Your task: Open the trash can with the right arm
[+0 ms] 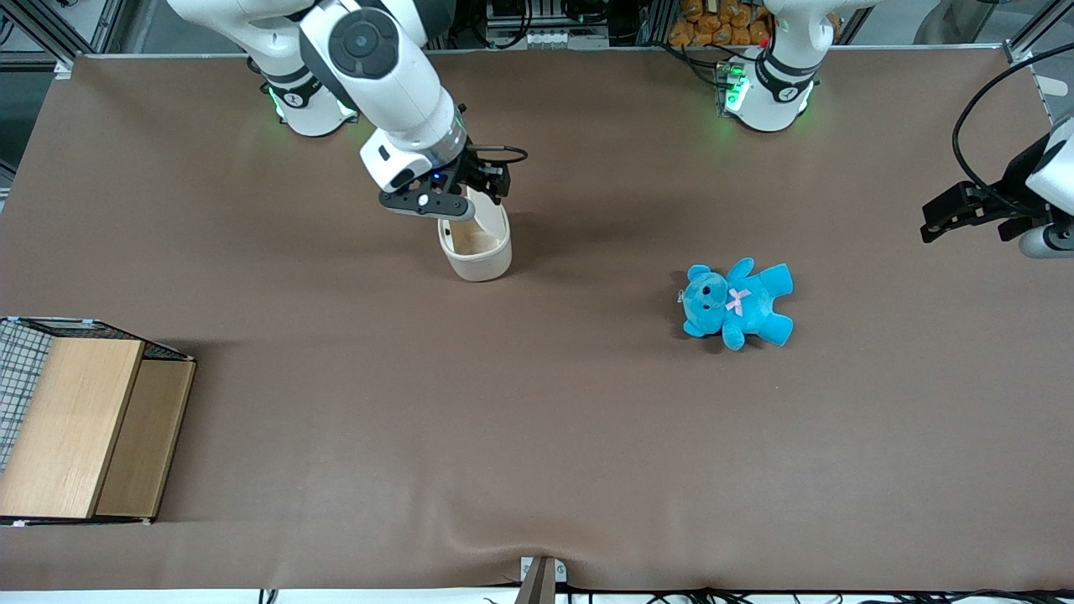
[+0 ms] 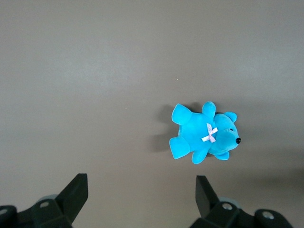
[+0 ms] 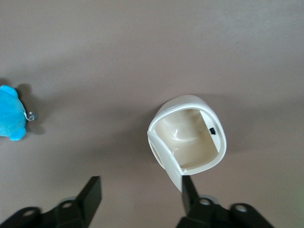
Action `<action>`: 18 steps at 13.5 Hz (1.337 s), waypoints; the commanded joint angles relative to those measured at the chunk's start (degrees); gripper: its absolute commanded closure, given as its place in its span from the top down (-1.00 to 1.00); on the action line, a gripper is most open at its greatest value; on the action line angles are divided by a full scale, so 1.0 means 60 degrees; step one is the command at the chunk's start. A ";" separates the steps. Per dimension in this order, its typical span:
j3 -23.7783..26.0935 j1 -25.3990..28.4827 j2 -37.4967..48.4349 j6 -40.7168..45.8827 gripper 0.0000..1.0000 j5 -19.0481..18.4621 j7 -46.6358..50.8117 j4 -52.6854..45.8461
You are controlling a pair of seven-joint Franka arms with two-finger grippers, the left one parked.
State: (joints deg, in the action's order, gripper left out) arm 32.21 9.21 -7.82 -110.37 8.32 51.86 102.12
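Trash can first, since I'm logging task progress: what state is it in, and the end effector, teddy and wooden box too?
trash can: upright, lid raised, inside visible.
end effector: open, just above the trash can's lid.
blue teddy: lying on the table, untouched.
wooden box: at the table edge, untouched.

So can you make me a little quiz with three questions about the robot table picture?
1. True or false: the trash can has its lid up, so you can see inside.
2. Which toy lies toward the parked arm's end of the table? A) blue teddy B) red car C) yellow duck
3. Fill in: the gripper hangs, fingers apart, just above the ____.

Key: 1 true. 2 A. 3 trash can.
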 commanded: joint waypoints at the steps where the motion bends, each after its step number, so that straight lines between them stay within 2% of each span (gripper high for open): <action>1: 0.0052 -0.0639 -0.0206 0.1075 1.00 0.0094 0.0131 -0.0816; 5: -0.0050 -0.1577 -0.0206 0.2017 1.00 0.0079 0.0014 -0.1828; 8: -0.0737 -0.1564 -0.0177 0.2222 1.00 -0.0009 -0.0320 -0.2414; 13: -0.2450 -0.1549 -0.0089 0.3422 1.00 -0.0009 -0.2457 -0.3367; 18: -0.3813 -0.1534 0.0145 0.4330 1.00 -0.0067 -0.4480 -0.3793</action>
State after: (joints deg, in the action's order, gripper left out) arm 11.54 -0.28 -7.60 -86.77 8.17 28.20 80.72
